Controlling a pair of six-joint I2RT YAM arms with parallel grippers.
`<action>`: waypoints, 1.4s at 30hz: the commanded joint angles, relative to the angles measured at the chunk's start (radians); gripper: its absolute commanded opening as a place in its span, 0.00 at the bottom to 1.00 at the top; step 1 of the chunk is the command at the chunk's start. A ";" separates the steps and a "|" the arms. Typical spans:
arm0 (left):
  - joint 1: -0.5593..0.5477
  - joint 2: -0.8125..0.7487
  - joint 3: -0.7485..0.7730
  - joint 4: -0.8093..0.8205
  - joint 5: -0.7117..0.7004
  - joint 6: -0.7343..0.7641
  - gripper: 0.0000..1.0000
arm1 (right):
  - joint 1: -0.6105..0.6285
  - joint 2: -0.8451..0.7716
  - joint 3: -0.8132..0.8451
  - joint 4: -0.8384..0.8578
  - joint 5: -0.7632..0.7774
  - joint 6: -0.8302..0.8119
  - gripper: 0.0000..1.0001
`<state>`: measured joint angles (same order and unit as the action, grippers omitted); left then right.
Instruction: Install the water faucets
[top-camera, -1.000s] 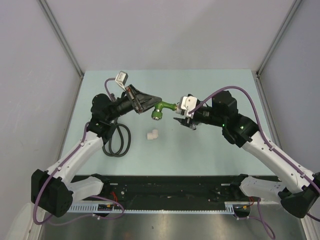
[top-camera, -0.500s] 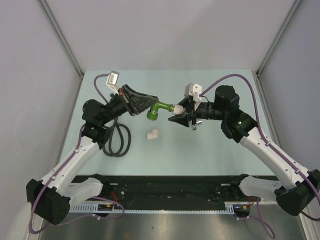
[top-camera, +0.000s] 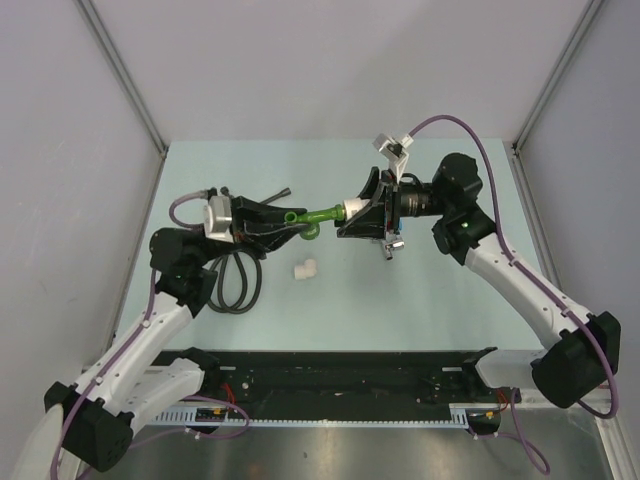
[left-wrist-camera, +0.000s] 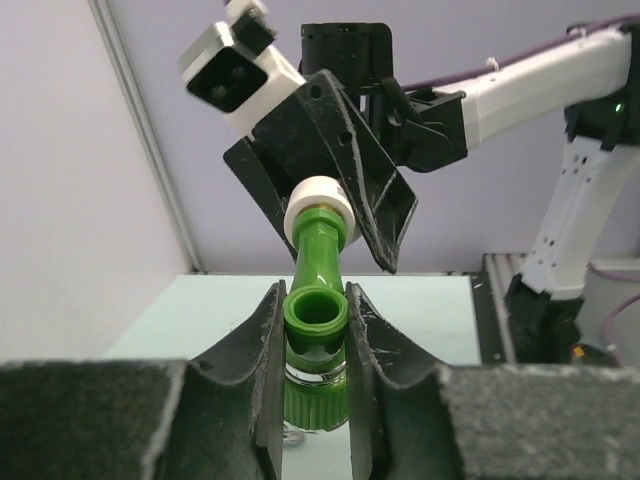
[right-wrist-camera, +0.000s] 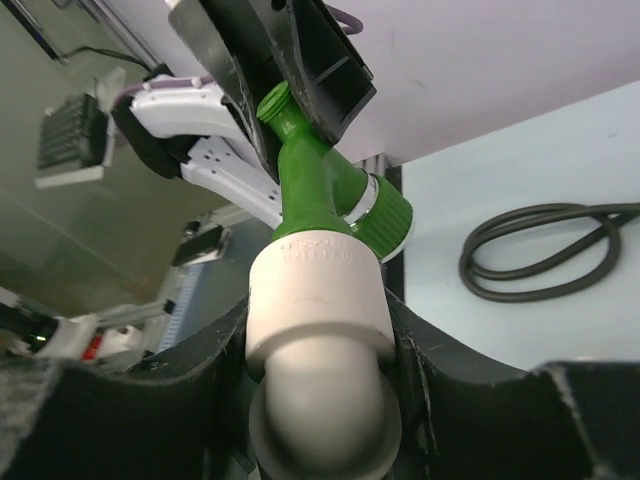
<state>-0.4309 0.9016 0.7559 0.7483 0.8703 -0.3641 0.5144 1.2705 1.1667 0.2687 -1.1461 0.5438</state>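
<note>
The bright green faucet (top-camera: 312, 218) is held in the air between both grippers above the middle of the table. My left gripper (top-camera: 293, 221) is shut on the faucet's green spout end (left-wrist-camera: 316, 318). My right gripper (top-camera: 352, 213) is shut on a white elbow fitting (right-wrist-camera: 318, 330) that sits on the faucet's other end (right-wrist-camera: 308, 200). The faucet's threaded end is hidden inside the elbow. The blue-handled faucet is on the table below my right gripper.
A second white elbow fitting (top-camera: 306, 268) lies on the pale green table (top-camera: 430, 300) below the faucet. A coiled black hose (top-camera: 232, 280) lies left of it, also seen in the right wrist view (right-wrist-camera: 545, 250). Grey walls enclose the table.
Both wrists have rotated, the cameras swinging round. The left arm has moved slightly higher and leftward, and the faucet now lies nearly level between the grippers.
</note>
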 joint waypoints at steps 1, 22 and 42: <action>0.003 -0.046 0.008 -0.061 0.098 0.303 0.00 | -0.043 0.035 0.021 0.159 0.016 0.310 0.00; 0.017 0.010 0.022 -0.020 -0.344 -0.186 0.00 | -0.143 0.001 0.022 0.112 0.111 0.161 1.00; 0.118 0.252 0.197 -0.185 -0.093 -0.978 0.00 | -0.093 -0.229 0.001 -0.324 0.414 -0.963 1.00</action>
<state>-0.3191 1.1259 0.9268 0.4438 0.6636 -1.1320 0.3927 1.0489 1.1671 -0.0254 -0.8188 -0.2146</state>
